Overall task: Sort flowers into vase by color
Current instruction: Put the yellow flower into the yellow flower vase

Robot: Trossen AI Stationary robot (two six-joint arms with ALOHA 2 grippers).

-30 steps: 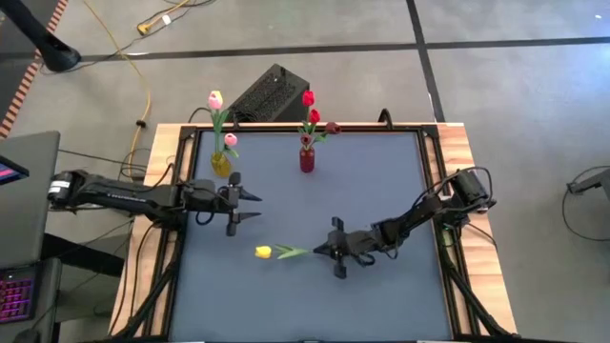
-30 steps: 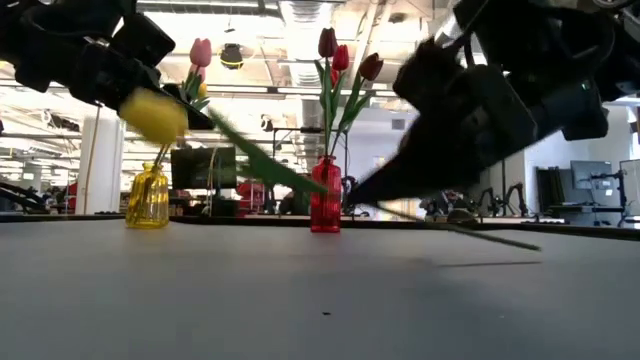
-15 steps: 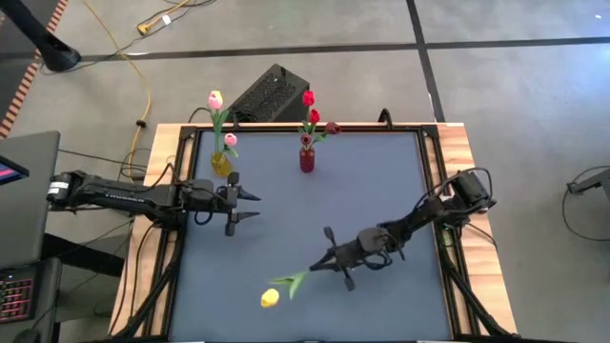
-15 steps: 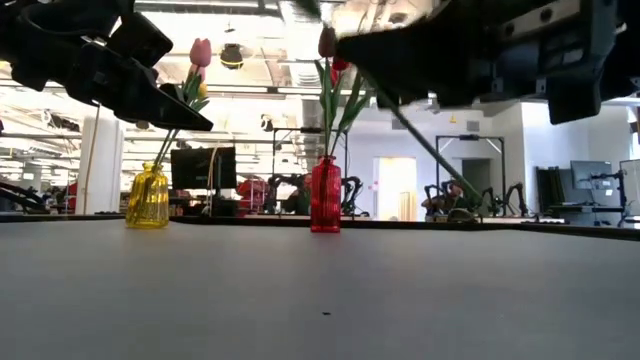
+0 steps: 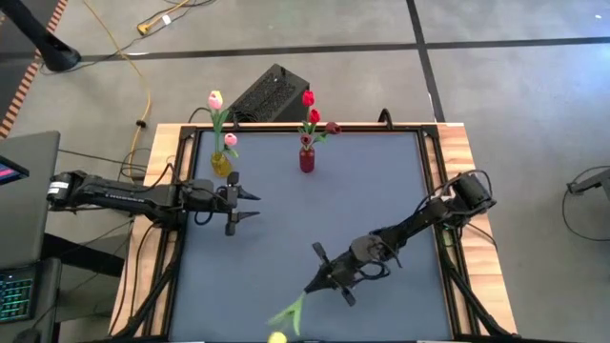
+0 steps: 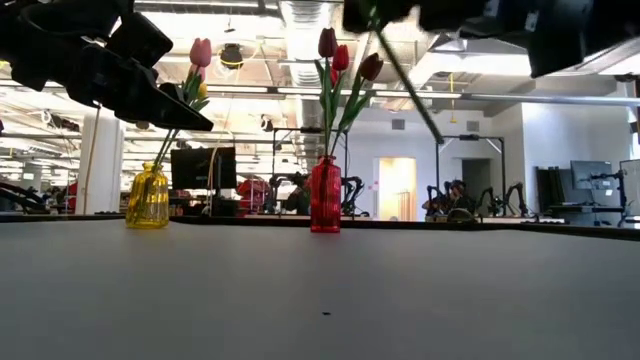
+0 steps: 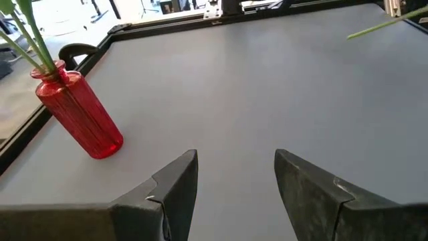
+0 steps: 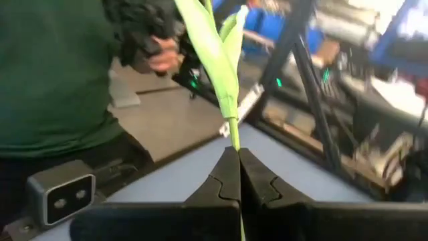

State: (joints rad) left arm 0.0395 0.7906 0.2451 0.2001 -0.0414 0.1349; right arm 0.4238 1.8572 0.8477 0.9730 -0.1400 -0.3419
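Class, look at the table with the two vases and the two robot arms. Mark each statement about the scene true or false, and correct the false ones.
1. The right hand is shut on the stem of the yellow tulip. True.
2. The left hand holds a pink flower. False: it is open and holds nothing.
3. The red vase holds red and dark maroon tulips. True.
4. The yellow vase is empty. False: pink tulips stand in it.
5. The yellow tulip lies flat mid-table. False: it is held at the table's near edge.

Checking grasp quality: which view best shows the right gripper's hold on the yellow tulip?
The right wrist view: the right gripper is shut on the yellow tulip stem. The high view shows its head at the table's near edge; the low view only a stem piece; the left wrist view its tip.
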